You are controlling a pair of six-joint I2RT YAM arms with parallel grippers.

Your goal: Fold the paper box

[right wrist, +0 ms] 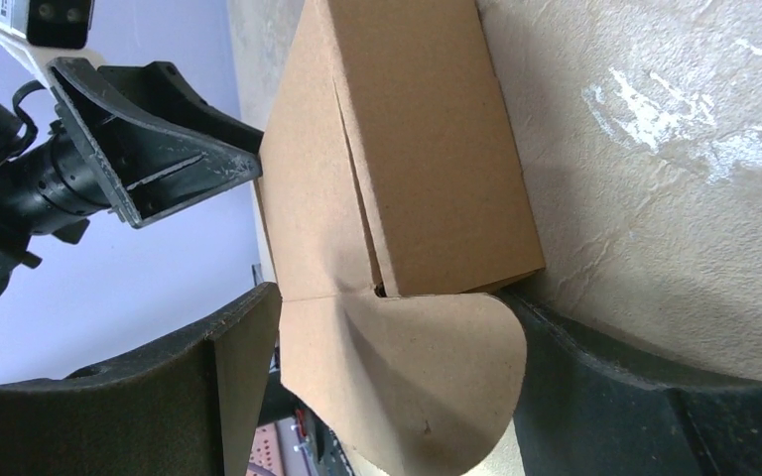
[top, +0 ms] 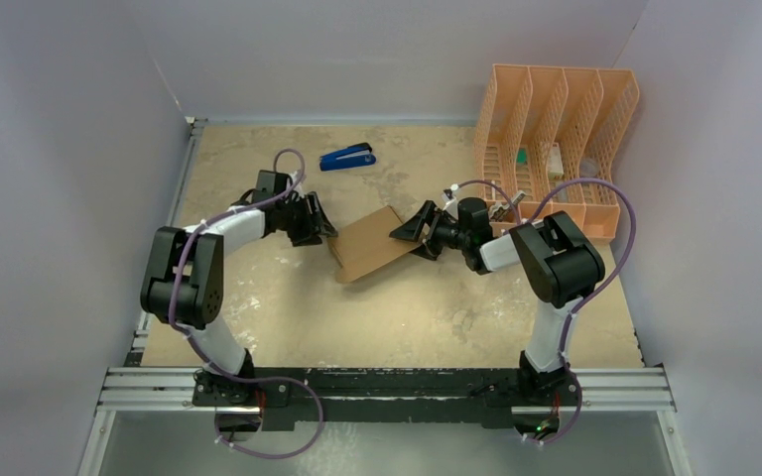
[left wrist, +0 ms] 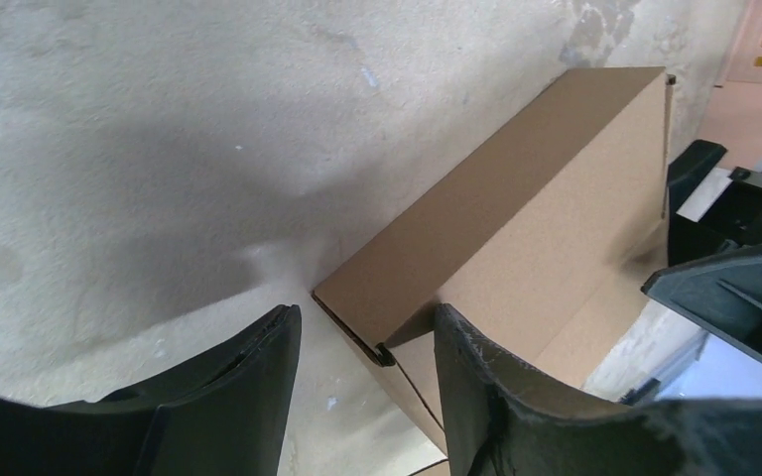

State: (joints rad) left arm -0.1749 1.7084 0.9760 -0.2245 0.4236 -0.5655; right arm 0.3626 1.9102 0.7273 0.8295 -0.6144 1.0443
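The left gripper [left wrist: 365, 322] stands open astride the left end of the paper box [top: 372, 246], and the right gripper [right wrist: 392, 297] is spread wide around a rounded flap [right wrist: 397, 377] at the other end. The box is smooth plain brown cardboard, low and rectangular. It lies mid-worktop [top: 288, 317], its long axis slanting from near-left toward the far-right corner.

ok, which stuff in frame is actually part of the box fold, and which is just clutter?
In the job:
- paper box, one rounded flap still sticking out
- left pincer, at the box's left end
- right pincer, around the flap

Lying about:
- blue stapler, far side of the table
- orange mesh organizer, far right corner
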